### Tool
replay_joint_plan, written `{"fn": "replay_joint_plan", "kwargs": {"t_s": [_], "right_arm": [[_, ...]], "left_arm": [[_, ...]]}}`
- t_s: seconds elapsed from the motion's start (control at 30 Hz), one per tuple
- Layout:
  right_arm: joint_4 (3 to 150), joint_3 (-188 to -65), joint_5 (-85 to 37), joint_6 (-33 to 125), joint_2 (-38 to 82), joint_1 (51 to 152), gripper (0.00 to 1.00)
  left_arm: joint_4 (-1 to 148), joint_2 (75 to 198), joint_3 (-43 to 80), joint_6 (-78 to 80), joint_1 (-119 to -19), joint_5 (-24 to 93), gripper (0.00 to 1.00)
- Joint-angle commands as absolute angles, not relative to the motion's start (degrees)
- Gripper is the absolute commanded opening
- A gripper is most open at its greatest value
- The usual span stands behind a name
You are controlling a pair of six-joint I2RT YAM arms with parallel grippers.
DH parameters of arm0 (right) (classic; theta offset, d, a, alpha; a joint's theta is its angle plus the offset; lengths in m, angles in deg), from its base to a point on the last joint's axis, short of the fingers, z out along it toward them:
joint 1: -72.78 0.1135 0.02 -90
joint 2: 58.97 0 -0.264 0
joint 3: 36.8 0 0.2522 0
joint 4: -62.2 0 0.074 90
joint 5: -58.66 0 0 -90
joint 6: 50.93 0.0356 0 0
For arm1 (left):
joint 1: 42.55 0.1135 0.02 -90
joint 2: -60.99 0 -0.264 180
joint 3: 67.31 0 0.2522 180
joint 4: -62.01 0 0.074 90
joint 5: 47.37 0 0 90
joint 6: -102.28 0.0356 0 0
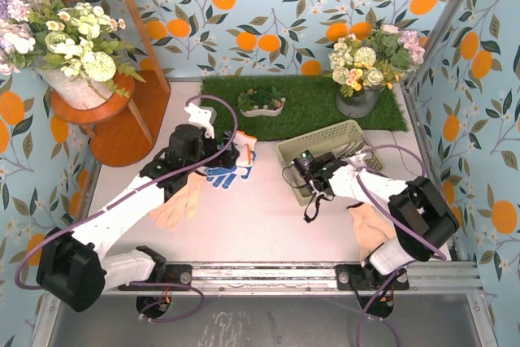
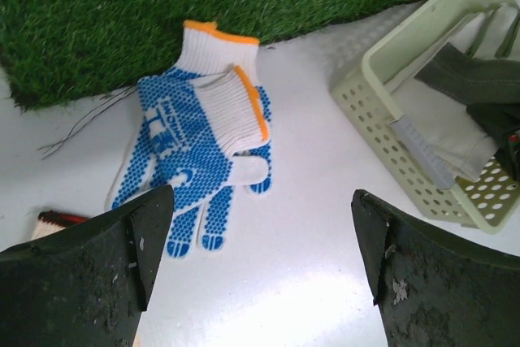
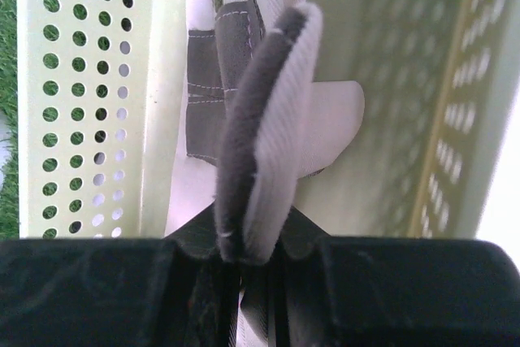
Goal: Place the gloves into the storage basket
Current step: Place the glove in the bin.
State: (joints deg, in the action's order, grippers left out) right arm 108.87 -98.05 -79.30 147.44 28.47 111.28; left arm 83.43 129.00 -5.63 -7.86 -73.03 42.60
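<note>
My left gripper (image 2: pixel 262 217) hangs wide open with nothing between its jaws, just near of the blue-and-white glove (image 2: pixel 191 152), which lies flat on the table with its orange cuff reaching the edge of the turf mat (image 2: pixel 73 22). It looks like two gloves stacked, one cuff on top of the other. If I close on the upper layer alone, I judge the lower one stays behind. If I come down too shallow, the limp fabric may slip out on the lift.

My right gripper (image 3: pixel 260 241) is clamped on the grey-and-cream work glove (image 3: pixel 260 119), pinching its cuff edge inside the storage basket (image 2: pixel 390 119). The rest of that glove lies against the basket floor and left wall. Pulling away before the jaws part would drag it back out over the rim.

One peach-tan glove (image 1: pixel 180 201) sits partly under my left arm, and another (image 1: pixel 370 225) lies near my right arm's base. A careless sweep of either arm could push them off the near edge. Carrying the blue glove right while the right arm is over the basket risks a bump between the arms.
</note>
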Motion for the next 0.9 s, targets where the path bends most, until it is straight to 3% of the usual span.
{"fn": "replay_joint_plan", "kwargs": {"t_s": [0.0,0.17,0.4,0.47,0.6,0.87], "right_arm": [[100.33,-96.73,-78.60,140.38,27.19,109.41,0.00],[98.73,-97.56,-76.87,137.21,26.96,109.34,0.03],[104.26,-99.79,-77.70,135.80,25.24,109.25,0.65],[106.64,-100.54,-78.11,135.46,24.42,109.25,0.74],[109.19,-101.95,-78.54,132.57,22.34,109.38,0.81],[117.10,-103.59,-78.42,129.15,15.65,110.16,0.83]], "left_arm": [[84.31,126.49,-7.08,-6.76,-71.65,43.16,0.94],[88.07,124.79,-5.97,-6.43,-71.65,41.85,0.95],[95.73,119.52,-4.45,-3.12,-71.56,45.35,0.97],[96.28,118.94,-4.82,-2.46,-71.47,46.14,0.97],[95.61,118.75,-5.65,-2.48,-71.47,45.79,0.97],[95.83,118.91,-6.09,-1.13,-71.38,46.38,0.97]]}}
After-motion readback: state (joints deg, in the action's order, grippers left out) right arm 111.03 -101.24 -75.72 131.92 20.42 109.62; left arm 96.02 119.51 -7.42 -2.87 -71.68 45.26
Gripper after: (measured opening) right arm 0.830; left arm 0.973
